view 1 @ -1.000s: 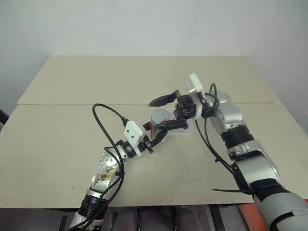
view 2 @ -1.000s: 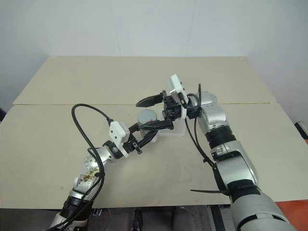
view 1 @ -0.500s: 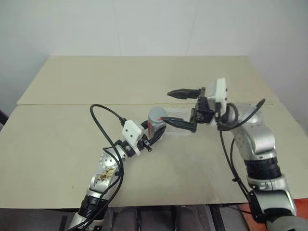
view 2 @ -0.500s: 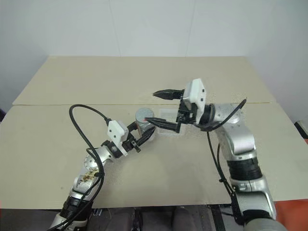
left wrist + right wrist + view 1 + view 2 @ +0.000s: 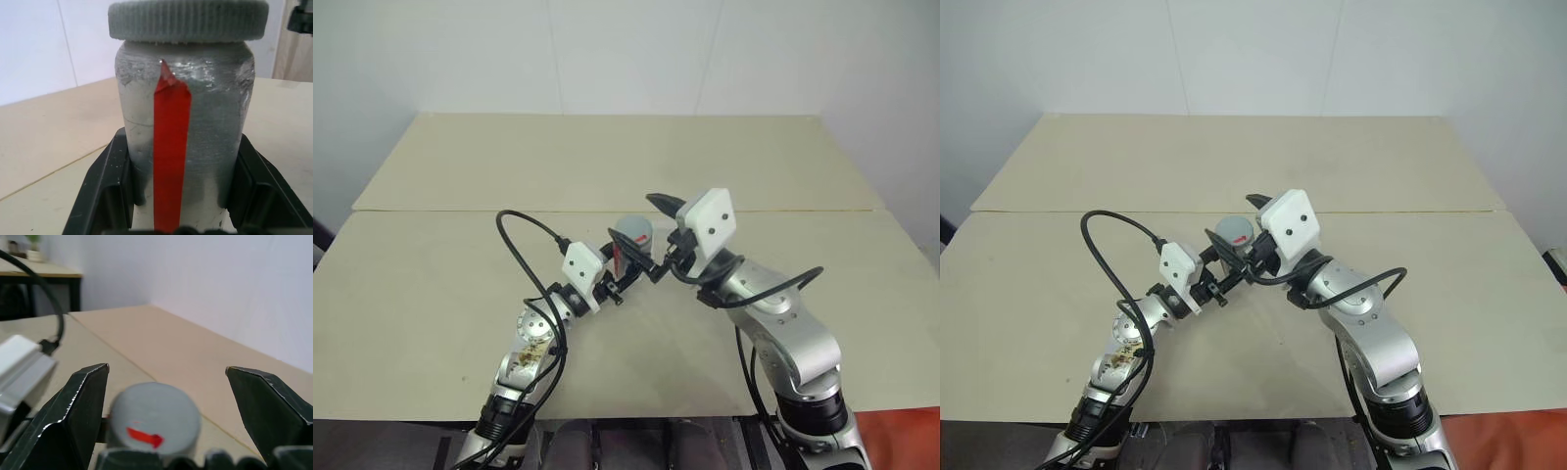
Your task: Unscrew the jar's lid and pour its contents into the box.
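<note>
The jar [image 5: 186,132] stands upright with a red stripe down its frosted side, and my left gripper [image 5: 626,262] is shut on its body well above the table. Its ribbed grey lid [image 5: 633,230] sits screwed on top and bears a small red mark [image 5: 144,436]. My right gripper [image 5: 166,369] is open, one finger on each side of the lid [image 5: 154,423] with clear gaps between. Seen from the head, the right gripper [image 5: 1230,215] reaches the lid from the near right side. The contents are hidden inside the jar. The box is hidden behind my right hand.
The beige table [image 5: 460,284] is made of two panels with a seam running across behind the jar. A black cable [image 5: 524,245] loops up from my left forearm. A white wall stands beyond the far edge.
My right arm has swung round, elbow dropping toward me, so the open gripper now faces away and straddles the lid. The left gripper and the jar have stayed put.
</note>
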